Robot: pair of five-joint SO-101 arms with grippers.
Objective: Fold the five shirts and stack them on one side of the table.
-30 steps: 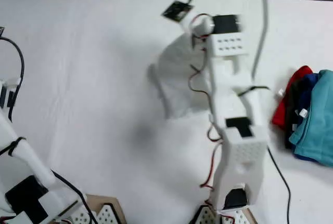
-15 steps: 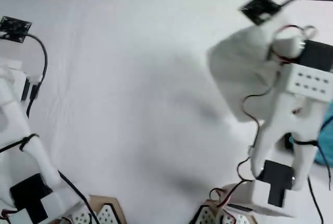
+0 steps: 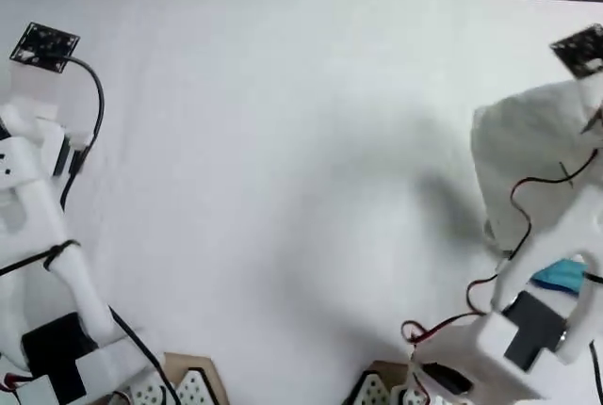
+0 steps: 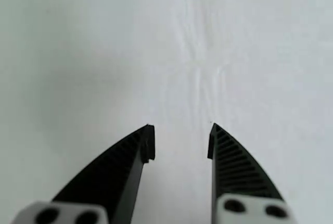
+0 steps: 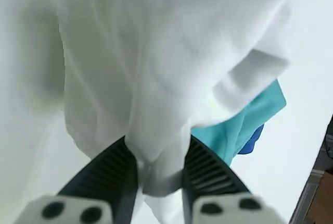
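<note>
A folded white shirt [image 3: 532, 165] hangs in the air at the table's right edge, held by my right gripper [image 5: 155, 162], whose fingers are shut on its cloth [image 5: 156, 78]. Under it lies the stack, with a teal shirt [image 5: 244, 125] and a blue one [image 5: 252, 144] peeking out; a bit of teal [image 3: 563, 275] also shows by the right arm in the high view. My left gripper [image 4: 179, 143] is open over bare white table [image 4: 104, 52] at the far left, nothing between its fingers. The left arm [image 3: 38, 188] stands along the left edge.
A white cloth covers the table [image 3: 264, 141]. Red and black cables [image 3: 443, 325] run along the right arm. The arm bases [image 3: 188, 386] sit at the near edge.
The right arm has swung from the table's middle to the right edge, carrying the white shirt over the stack. The left arm has come farther into view at the left.
</note>
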